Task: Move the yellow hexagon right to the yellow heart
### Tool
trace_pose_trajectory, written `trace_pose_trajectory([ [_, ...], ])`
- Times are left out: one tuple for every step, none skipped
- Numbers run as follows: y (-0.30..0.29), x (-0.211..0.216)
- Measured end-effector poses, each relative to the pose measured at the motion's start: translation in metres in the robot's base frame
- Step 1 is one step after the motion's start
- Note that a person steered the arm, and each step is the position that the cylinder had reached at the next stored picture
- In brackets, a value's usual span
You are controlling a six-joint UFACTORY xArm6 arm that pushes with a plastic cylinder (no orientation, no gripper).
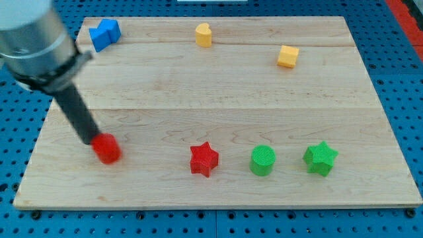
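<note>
**Camera view.** A pale wooden desk (218, 99) lies on a blue perforated base and carries 8 small blocks. The yellow hexagon (287, 56) sits near the view's top right; the yellow heart (203, 34) stands well apart from it, toward the view's top centre. Two blue blocks (104, 34), a triangle and a cube-like one, occupy the top left corner. Along the view's bottom run a red block (106, 148), a red star (203, 159), a green cylinder (262, 160) and a green star (320, 158). My tip (89, 140) rests at the lower left, touching or just beside the red block and far from both yellow pieces. The arm carries no claw, only the rod, so there is nothing to spread or press together.

**Handling (judgement).** The hexagon appears light, rigid and not fragile, likely to slide readily on smooth wood and to rotate if pushed off-centre. Contact is best made on the flat face turned away from the heart, in line with its centre.

**Markings.** No brand, label or writing is legible.
</note>
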State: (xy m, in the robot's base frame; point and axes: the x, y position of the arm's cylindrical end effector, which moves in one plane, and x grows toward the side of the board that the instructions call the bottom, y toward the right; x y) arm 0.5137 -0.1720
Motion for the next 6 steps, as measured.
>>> trace_pose_trajectory([
  [0.035,0.006],
  [0.082,-0.055],
  [0.208,-0.12],
  [0.304,-0.156],
  [0.329,-0.177],
  [0.329,-0.218],
])
